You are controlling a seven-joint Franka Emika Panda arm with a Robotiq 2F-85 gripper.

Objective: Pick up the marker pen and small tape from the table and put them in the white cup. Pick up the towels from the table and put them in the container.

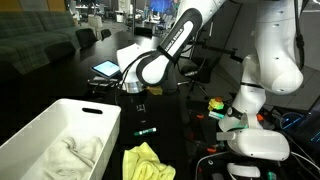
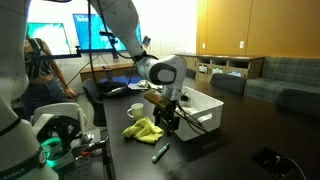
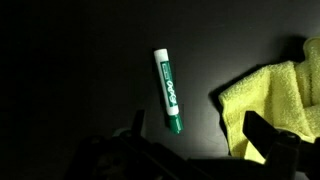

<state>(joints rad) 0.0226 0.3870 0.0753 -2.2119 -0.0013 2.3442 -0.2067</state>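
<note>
A green-capped white marker pen (image 3: 169, 90) lies on the dark table; it shows in both exterior views (image 1: 147, 130) (image 2: 160, 152). A yellow towel (image 3: 272, 95) lies crumpled beside it, seen in both exterior views (image 1: 148, 161) (image 2: 145, 128). My gripper (image 3: 200, 130) (image 1: 136, 92) (image 2: 166, 112) is open and empty, hovering above the table between marker and towel. The white cup (image 2: 136, 111) stands behind the towel. The white container (image 1: 95, 112) (image 2: 208, 106) holds a pale towel (image 1: 72, 152). I cannot see the small tape.
A tablet (image 1: 106, 68) lies further back on the table. My white base (image 1: 258, 140) with cables and colourful items stands to one side. Chairs and a sofa stand beyond the table.
</note>
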